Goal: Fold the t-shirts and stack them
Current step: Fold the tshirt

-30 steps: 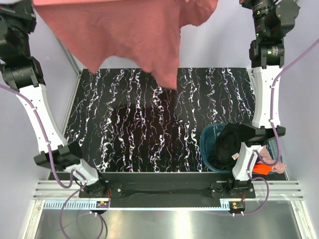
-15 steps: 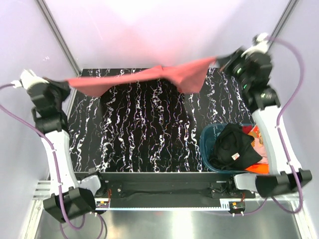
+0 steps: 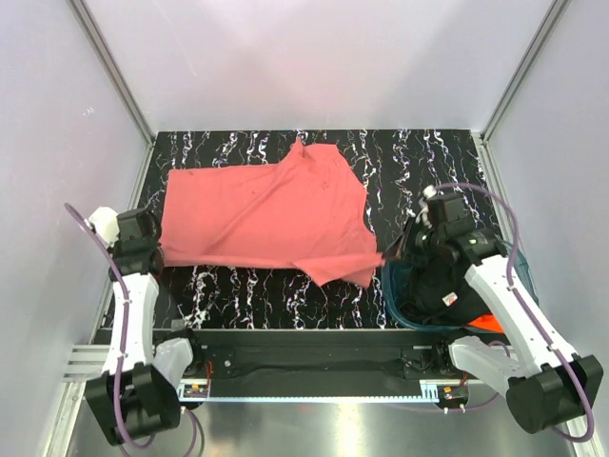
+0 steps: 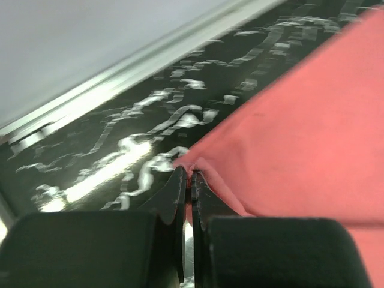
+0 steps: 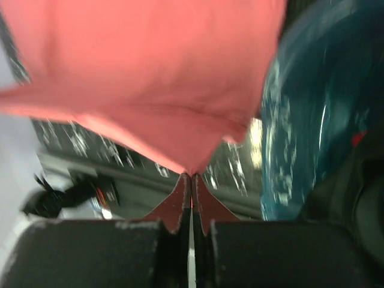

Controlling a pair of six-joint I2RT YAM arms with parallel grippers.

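Left gripper (image 4: pixel 187 175) and right gripper (image 5: pixel 192 177) are pinching the salmon-red t-shirt's (image 3: pixel 266 214) near corners, jaws clamped together.
It is lying spread across the table (image 3: pixel 238 286), left of the basket (image 3: pixel 393 290); soft, light, limp, probably handling best from hem corners.

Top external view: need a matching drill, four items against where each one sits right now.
Things:
1. large salmon-red fabric t-shirt
2. black fabric t-shirt
3. round teal plastic basket
4. left gripper

Places or states:
A. at the near right corner of the black marbled table
B. spread across the tabletop
C. shut on the red shirt's near left corner
D. piled inside the basket

Pairs: 1-B, 2-D, 3-A, 4-C
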